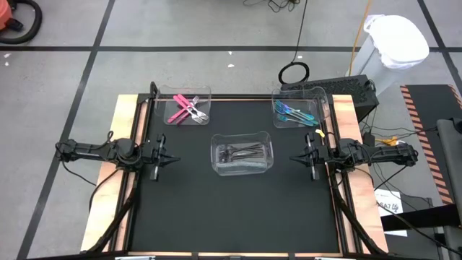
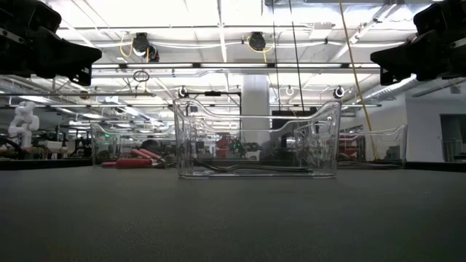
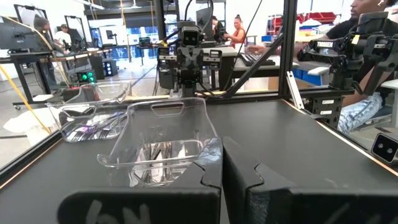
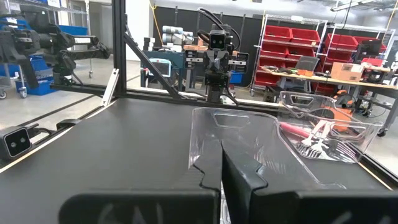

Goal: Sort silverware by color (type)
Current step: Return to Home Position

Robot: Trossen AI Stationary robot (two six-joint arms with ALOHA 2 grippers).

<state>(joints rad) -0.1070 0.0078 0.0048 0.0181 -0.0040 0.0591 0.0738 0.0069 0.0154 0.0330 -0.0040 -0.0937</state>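
Observation:
The silverware lies in three clear bins on the black table. Pink-handled pieces (image 1: pixel 185 108) fill the far-left bin (image 1: pixel 205 92). Blue-teal pieces (image 1: pixel 294 113) lie in the far-right bin (image 1: pixel 317 92). Grey metal pieces (image 1: pixel 241 152) sit in the middle bin (image 1: pixel 216 139). My left gripper (image 1: pixel 175 158) hovers at the table's left edge, shut and empty, pointing level at the middle bin. My right gripper (image 1: pixel 292 158) mirrors it at the right edge, shut and empty.
Metal frame rails (image 1: pixel 137 180) run along the left and right table edges. Bare black mat (image 1: pixel 231 217) stretches across the near half of the table. Beyond the far edge lie a dark box (image 1: pixel 339 90) and cables. People show in the room behind.

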